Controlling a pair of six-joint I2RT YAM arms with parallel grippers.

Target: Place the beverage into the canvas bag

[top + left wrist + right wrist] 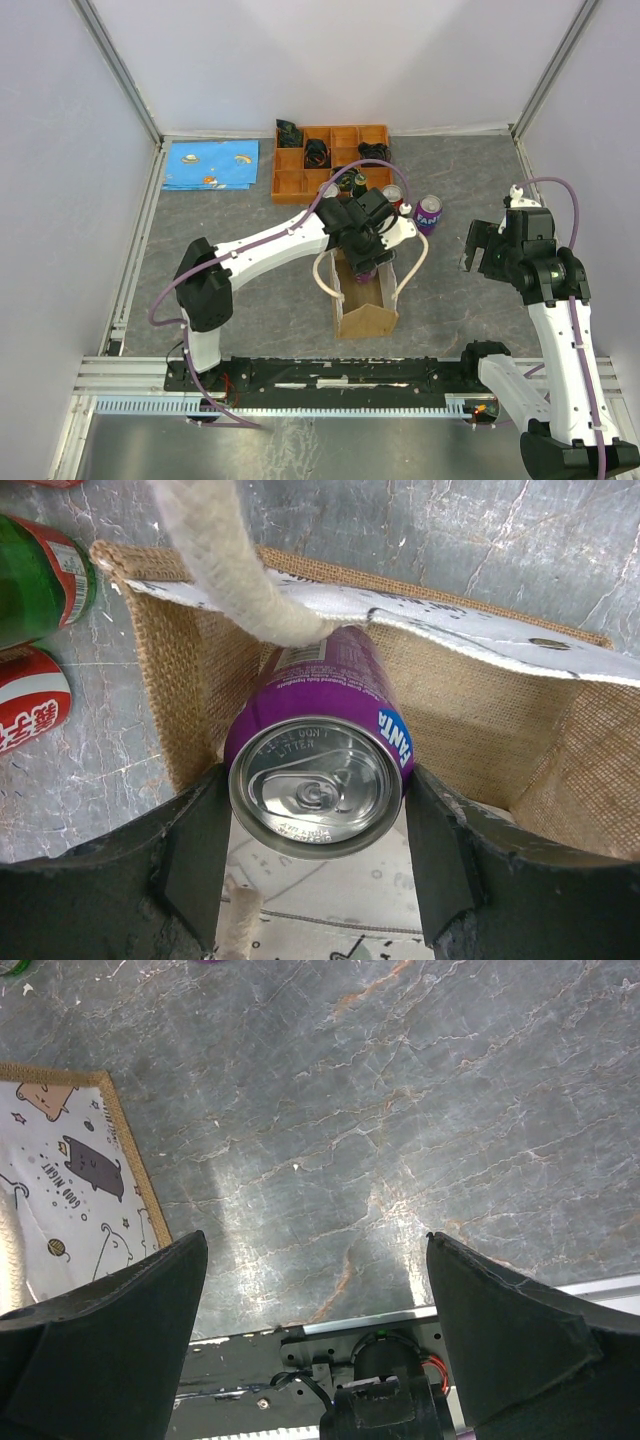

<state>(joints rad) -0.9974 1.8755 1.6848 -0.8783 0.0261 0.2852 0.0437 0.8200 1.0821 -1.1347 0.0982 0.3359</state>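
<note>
My left gripper is shut on a purple Fanta can and holds it upright in the open mouth of the tan canvas bag. In the left wrist view the can sits between both fingers, its lower part inside the burlap walls, with a cream handle crossing above it. My right gripper is open and empty, to the right of the bag, over bare table. The bag's cat-printed panel shows in the right wrist view.
A second purple can and a red can stand just behind the bag. A green bottle and a red can lie left of the bag. An orange compartment tray and a blue cloth are at the back.
</note>
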